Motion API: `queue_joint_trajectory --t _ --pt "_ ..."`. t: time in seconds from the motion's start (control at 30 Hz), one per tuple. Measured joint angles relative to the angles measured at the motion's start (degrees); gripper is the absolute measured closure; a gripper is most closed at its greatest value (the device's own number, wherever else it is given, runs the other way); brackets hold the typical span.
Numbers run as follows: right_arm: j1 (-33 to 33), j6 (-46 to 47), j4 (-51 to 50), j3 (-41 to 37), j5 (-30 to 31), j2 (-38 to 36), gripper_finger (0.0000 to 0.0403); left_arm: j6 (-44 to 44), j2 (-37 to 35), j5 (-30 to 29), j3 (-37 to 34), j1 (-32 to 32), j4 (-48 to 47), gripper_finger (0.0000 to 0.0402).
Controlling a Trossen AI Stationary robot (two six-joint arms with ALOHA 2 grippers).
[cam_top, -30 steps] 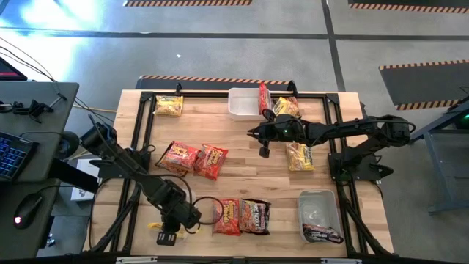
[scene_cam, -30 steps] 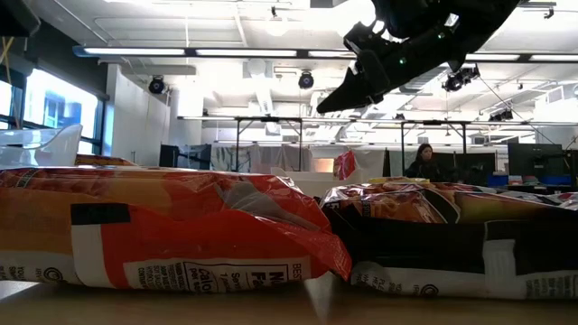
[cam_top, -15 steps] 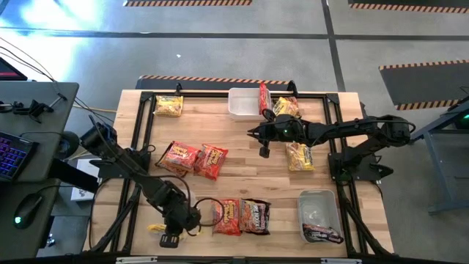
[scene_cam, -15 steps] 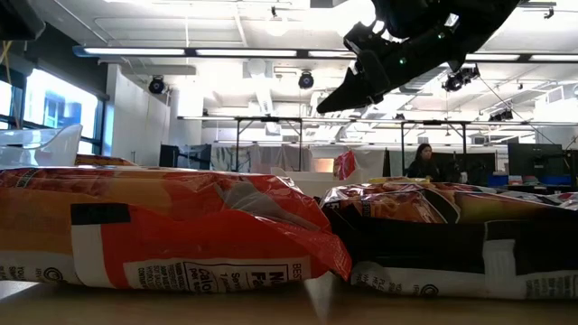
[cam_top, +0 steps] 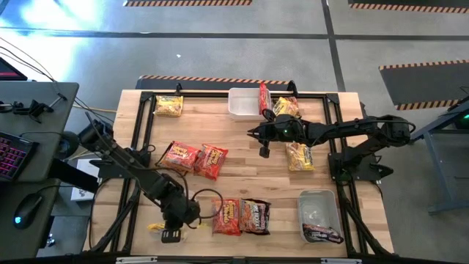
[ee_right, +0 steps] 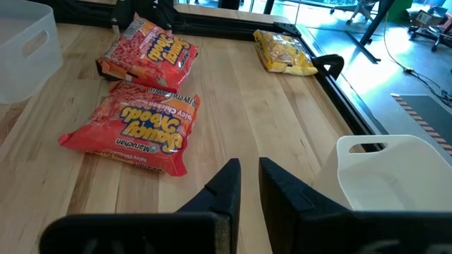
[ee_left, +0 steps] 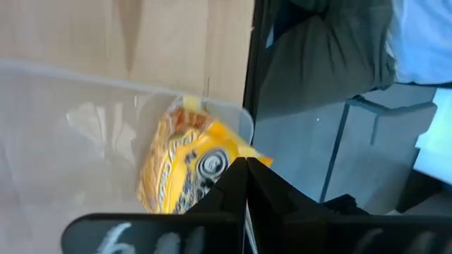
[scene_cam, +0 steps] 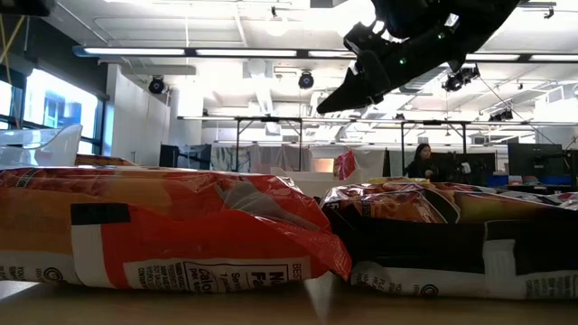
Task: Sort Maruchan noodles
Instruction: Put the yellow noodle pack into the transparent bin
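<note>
Noodle packets lie about the table: yellow ones (cam_top: pixel 168 106) (cam_top: pixel 299 156), two red ones (cam_top: pixel 179 156) (cam_top: pixel 211 161), and at the near edge a red one (cam_top: pixel 227 216) beside a dark brown one (cam_top: pixel 255 216). My left gripper (cam_top: pixel 172 233) is at the near left, shut, its tips (ee_left: pixel 245 164) over a yellow packet (ee_left: pixel 180 169) that lies in a clear tub (ee_left: pixel 106 127). My right gripper (cam_top: pixel 251 134) hangs above mid-table, its fingers (ee_right: pixel 247 169) a narrow gap apart with nothing between them. My left gripper's shut fingertips (ee_left: pixel 236 176) stand slanting down in front of the yellow packet's end (ee_left: pixel 212 159). The fingers themselves hide that spot, and I cannot tell whether they touch or hold the packet.
A white tub (cam_top: pixel 243 103) stands at the far edge with a red packet (cam_top: pixel 264 99) upright against it and a yellow one (cam_top: pixel 286 108) beside. Another tub (cam_top: pixel 319 205) at the near right holds a dark packet (cam_top: pixel 322 235). A black frame (cam_top: pixel 143 139) borders the table.
My left gripper, still shut, has shifted a little toward the table's right edge, risen slightly and rolled about its own line.
</note>
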Motion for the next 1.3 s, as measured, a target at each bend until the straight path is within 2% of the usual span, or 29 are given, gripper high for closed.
queue_joint_trajectory --t 0.33,0.8,1.3 --pt "0.0 -0.3 -0.1 0.0 0.0 0.0 0.0366 -0.8 2.5 2.9 0.0 -2.3 -0.8 0.0401" --pt "0.0 -0.4 -0.2 0.0 0.0 0.0 0.0366 1.9 5.9 2.5 0.0 -2.3 2.2 0.0401" --pt "0.0 -0.4 -0.2 0.0 0.0 0.0 0.0366 0.5 5.4 1.7 0.0 -2.1 4.5 0.0401"
